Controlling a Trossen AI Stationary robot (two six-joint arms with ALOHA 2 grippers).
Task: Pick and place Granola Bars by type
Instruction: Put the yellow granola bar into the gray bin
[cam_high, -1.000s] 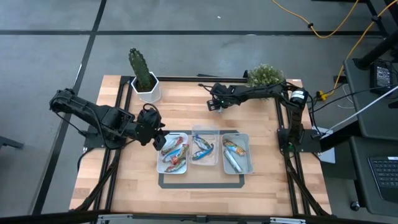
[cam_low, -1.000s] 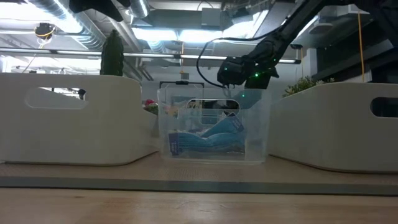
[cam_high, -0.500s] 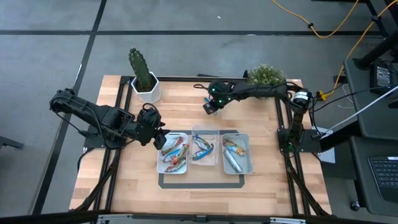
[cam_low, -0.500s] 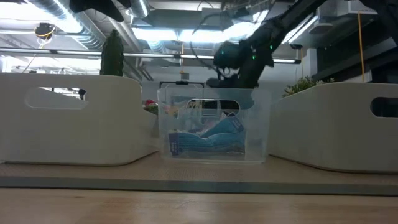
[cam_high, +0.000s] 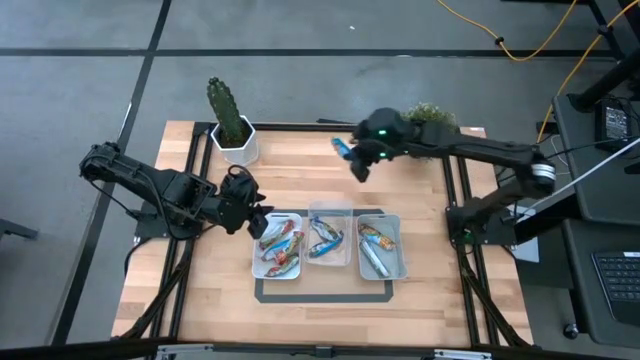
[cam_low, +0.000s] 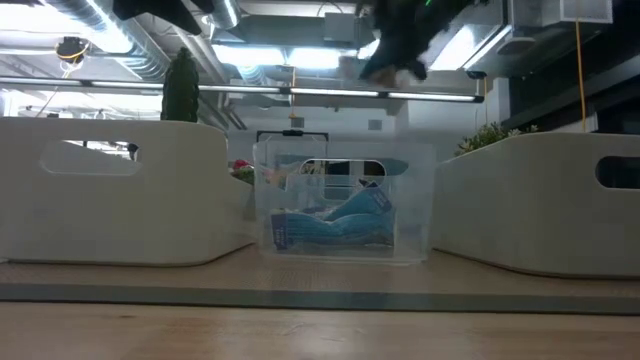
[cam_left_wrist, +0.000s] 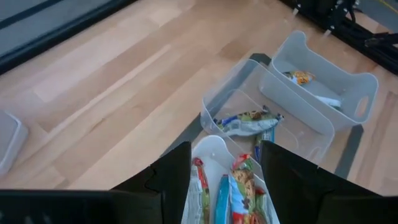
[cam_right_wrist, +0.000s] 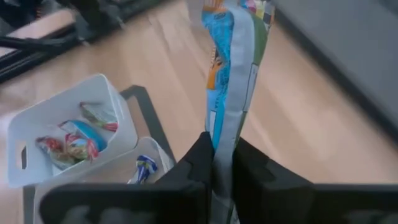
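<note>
The main risk now is that the blue bar (cam_right_wrist: 229, 74) slips or swings out of the right gripper (cam_high: 358, 168), because it is pinched only at one end and most of its length sticks out free; a fast move could shake it loose, and it would fall on the wood far behind the clear tray (cam_high: 329, 240). A second risk is a wrong sort: the right white tray is narrow and stands touching the clear tray on one side, so a release slightly off centre may drop the bar on a rim or into a neighbour. In my judgement the blue bar belongs in the right white tray, since it also has orange on it, like a wrapper that already lies there. The right gripper's fingers (cam_right_wrist: 193, 163) are pressed together on the wrapper's end, with almost no gap, and the arm hangs high above the table, behind the clear tray and near the small green plant (cam_high: 432, 116). The left gripper (cam_high: 256, 220) waits just beside the first white tray, its fingers (cam_left_wrist: 171, 174) partly apart and holding nothing. The other bars (cam_high: 280, 248) lie inside the three trays.
</note>
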